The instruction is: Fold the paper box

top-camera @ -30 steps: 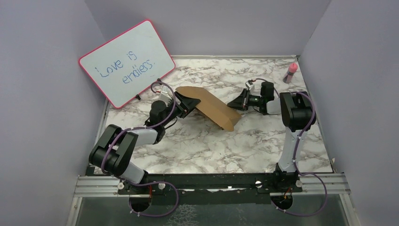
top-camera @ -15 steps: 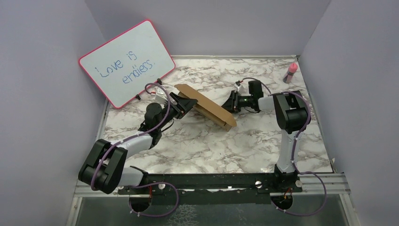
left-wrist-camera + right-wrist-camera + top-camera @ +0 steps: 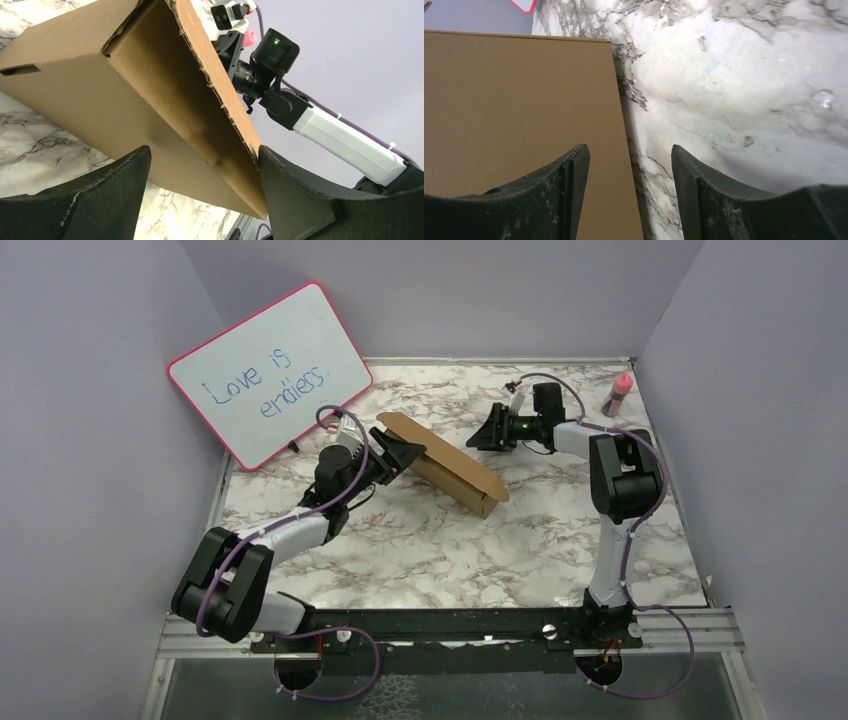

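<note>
1. Only the overhead view gives the full layout. The paper box [image 3: 447, 468] lies slantwise at the centre of the marbled tabletop [image 3: 450, 560]. A pink-framed whiteboard [image 3: 265, 370] leans at upper left, and a pink bottle [image 3: 619, 393] stands at upper right.
2. Only the left wrist view shows the hold. The left gripper [image 3: 202, 150] has its jaws set wide and clamped across the box's near end. The ragged edge of the raised lid meets the finger at lower right of the frame. The outer wall runs behind the finger at lower left. A slot in that wall shows at the frame's left edge.
3. Only the right wrist view shows the right gripper [image 3: 630, 150] closely. Its jaws stand apart and hold nothing, with bare marble between them. A flat brown panel of the box runs behind the lower-left finger.
4. From overhead, the right gripper sits just off the box's upper-right side, apart from it.
5. The left arm reaches low and diagonally from lower left up to the box.
6. The right arm rises upright at the right of the frame, its elbow high. Its forearm extends up and left, and the gripper points leftward at the box.
</note>
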Available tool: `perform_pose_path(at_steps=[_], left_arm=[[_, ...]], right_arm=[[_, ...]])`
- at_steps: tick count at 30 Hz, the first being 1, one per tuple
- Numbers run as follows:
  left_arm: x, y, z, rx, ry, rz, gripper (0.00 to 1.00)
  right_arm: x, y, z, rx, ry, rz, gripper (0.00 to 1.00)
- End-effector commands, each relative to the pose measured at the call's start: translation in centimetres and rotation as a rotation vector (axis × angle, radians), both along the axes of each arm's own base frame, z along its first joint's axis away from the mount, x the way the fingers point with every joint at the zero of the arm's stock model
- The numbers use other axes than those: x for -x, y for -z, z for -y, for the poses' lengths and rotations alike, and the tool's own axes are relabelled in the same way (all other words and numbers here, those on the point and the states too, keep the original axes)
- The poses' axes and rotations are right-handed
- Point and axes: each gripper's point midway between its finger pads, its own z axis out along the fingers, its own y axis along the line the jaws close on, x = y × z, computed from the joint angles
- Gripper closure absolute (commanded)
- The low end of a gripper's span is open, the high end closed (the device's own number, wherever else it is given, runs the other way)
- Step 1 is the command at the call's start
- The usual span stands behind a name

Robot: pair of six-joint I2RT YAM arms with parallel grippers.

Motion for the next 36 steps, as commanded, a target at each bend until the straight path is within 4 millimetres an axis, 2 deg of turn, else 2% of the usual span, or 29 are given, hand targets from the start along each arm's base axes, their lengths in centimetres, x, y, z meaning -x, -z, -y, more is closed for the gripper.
perform_pose_path(at_steps=[1, 5, 11, 17, 23, 26, 29, 33, 36], left_arm=[[-1.7, 0.5, 0.2, -0.059, -0.019, 0.008, 0.21], [-2.8, 1.3, 0.9, -0.072, -0.010, -0.011, 0.21], [-3.6, 1.5, 1.5, -0.076, 0.005, -0.015, 0.21], [-3.0, 1.3, 1.3, -0.066, 0.009, -0.017, 0.21], [-1.5, 0.8, 0.5, -0.034, -0.009, -0.027, 0.21], [-0.8, 0.2, 0.3, -0.024, -0.018, -0.013, 0.21], [-0.5, 0.0, 0.0, -0.032, -0.024, -0.007, 0.21], [-0.4, -0.4, -0.7, -0.056, -0.046, 0.009, 0.18], [-0.7, -1.2, -1.5, -0.082, -0.064, 0.036, 0.15]], right_arm=[[-1.3, -2.3, 1.6, 0.025, 0.029, 0.066, 0.33], [-0.4, -4.2, 0.6, -0.060, -0.038, 0.088, 0.33], [2.0, -4.4, -1.1, -0.121, -0.147, 0.079, 0.33], [4.3, -4.9, -4.0, -0.169, -0.273, 0.087, 0.33], [5.8, -5.9, -7.4, -0.214, -0.411, 0.103, 0.33], [5.8, -5.9, -8.7, -0.217, -0.442, 0.108, 0.33], [5.3, -5.8, -8.9, -0.201, -0.426, 0.112, 0.33], [3.8, -5.9, -8.2, -0.118, -0.340, 0.153, 0.30], [2.8, -6.2, -7.0, -0.059, -0.270, 0.165, 0.28]])
